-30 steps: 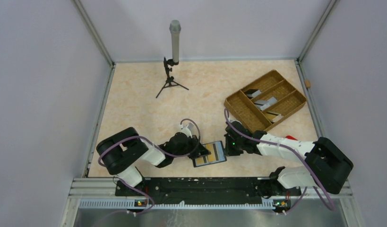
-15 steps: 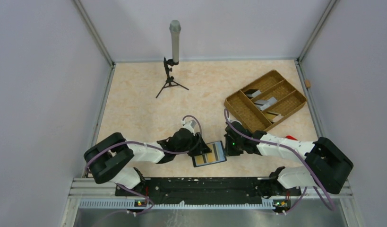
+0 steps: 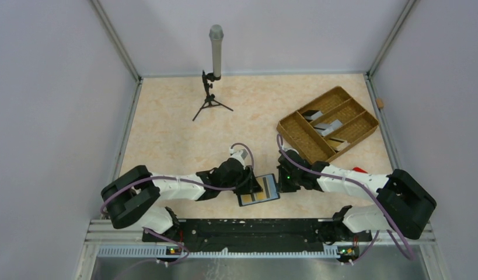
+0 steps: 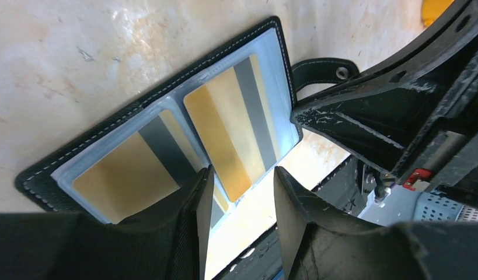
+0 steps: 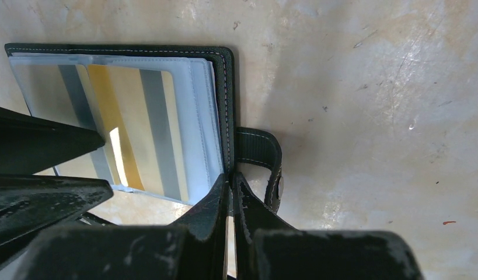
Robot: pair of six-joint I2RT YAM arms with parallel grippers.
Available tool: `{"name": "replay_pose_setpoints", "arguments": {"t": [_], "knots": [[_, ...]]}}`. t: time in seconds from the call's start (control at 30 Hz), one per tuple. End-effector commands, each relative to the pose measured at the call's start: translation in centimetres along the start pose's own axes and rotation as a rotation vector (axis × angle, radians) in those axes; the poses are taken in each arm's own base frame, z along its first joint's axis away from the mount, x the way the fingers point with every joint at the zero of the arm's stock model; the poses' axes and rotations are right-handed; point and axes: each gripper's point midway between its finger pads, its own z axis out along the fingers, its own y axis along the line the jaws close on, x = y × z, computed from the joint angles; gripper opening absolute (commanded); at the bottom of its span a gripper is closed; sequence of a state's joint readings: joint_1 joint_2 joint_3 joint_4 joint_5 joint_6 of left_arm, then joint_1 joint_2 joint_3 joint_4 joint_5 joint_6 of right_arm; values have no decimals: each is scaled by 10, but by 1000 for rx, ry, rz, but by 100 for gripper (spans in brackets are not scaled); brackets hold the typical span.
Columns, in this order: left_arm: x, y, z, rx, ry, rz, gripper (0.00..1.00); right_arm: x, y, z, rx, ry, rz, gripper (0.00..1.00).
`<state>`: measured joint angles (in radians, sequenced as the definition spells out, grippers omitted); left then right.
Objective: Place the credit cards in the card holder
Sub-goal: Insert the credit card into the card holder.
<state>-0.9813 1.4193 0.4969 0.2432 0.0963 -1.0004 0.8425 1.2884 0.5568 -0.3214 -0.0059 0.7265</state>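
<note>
Card holder [image 5: 229,105] open, credit cards [image 4: 230,128] in both sleeves; left claw [image 4: 241,175] parted, right claw [image 5: 230,178] closed

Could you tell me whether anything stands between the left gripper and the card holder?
Nothing visible does. The left gripper hangs open over the card holder; the right gripper, shut, sits at its edge beside the clasp tab.

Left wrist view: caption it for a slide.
Open left pincer above the unfolded black card holder, gold-and-grey cards tucked inside.
</note>
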Motion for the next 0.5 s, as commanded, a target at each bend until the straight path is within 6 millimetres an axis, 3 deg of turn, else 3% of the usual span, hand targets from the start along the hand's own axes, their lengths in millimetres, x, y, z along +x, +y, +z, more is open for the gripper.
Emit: {"name": "replay_pose_setpoints", "arguments": {"t": [0.0, 0.17, 0.47], "knots": [[11, -2, 8, -17, 46, -22, 46, 6, -12, 7, 50, -5, -15, 0], [17, -1, 14, -26, 65, -42, 46, 5, -11, 7, 49, -5, -15, 0], [10, -13, 21, 34, 33, -32, 46, 5, -11, 7, 49, -6, -14, 0]]}}
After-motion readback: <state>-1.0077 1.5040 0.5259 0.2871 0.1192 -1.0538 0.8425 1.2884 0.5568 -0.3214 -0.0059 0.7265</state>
